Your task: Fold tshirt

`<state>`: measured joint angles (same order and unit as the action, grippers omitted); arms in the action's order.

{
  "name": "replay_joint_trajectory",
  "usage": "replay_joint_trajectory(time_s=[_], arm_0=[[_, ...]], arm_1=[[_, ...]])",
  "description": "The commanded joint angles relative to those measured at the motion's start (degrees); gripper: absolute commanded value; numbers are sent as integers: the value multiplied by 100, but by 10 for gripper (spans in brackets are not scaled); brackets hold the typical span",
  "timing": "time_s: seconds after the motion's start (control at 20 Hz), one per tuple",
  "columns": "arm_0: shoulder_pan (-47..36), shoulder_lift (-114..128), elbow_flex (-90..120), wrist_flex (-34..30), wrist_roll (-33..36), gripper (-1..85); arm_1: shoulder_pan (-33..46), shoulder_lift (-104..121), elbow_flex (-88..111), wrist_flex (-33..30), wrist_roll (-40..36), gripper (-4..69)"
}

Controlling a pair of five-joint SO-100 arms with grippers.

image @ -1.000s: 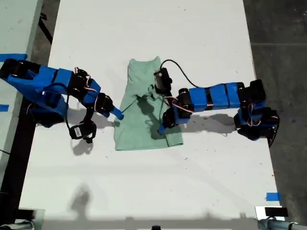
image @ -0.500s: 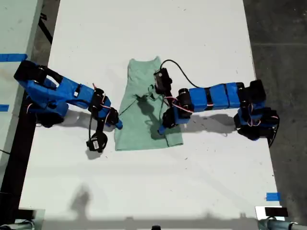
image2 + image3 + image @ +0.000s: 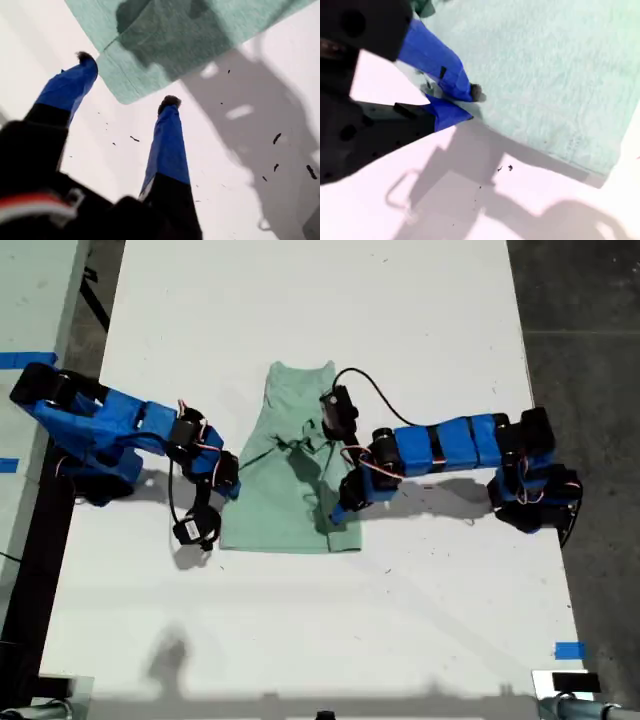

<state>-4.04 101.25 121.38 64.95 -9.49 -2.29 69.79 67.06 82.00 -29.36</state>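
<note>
Tshirt (image 3: 285, 515) lies flat mid-desk (image 3: 300, 640), neck toward the exterior view's top, wrinkles around the middle. Second tool (image 3: 471, 102) comes in from the exterior view's left & is clamped on the shirt's side edge, fingers (image 3: 445, 67) nipped together on the cloth. First tool (image 3: 127, 78), on the arm from the exterior view's right, hovers w/ jaws spread, nothing held, a hem corner just past its tips

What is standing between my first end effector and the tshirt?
Nothing visible. My first end effector is open, and the corner of the tshirt lies on the white table right at its fingertips, with no other object there.
</note>
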Motion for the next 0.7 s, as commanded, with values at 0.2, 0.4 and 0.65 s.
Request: replay_joint_trajectory(time_s=[0.2,0.4,0.65], arm_0=[[-9,-589,-2101,1090,-9,1],[-158,-2979,-4922,1846,677,1],[-492,-5177,-6539,2145,1169,235]], arm_1=[[-79,563,-53,-70,-9,285],[-123,563,-35,-70,35,285],[-220,563,0,-123,132,282]])
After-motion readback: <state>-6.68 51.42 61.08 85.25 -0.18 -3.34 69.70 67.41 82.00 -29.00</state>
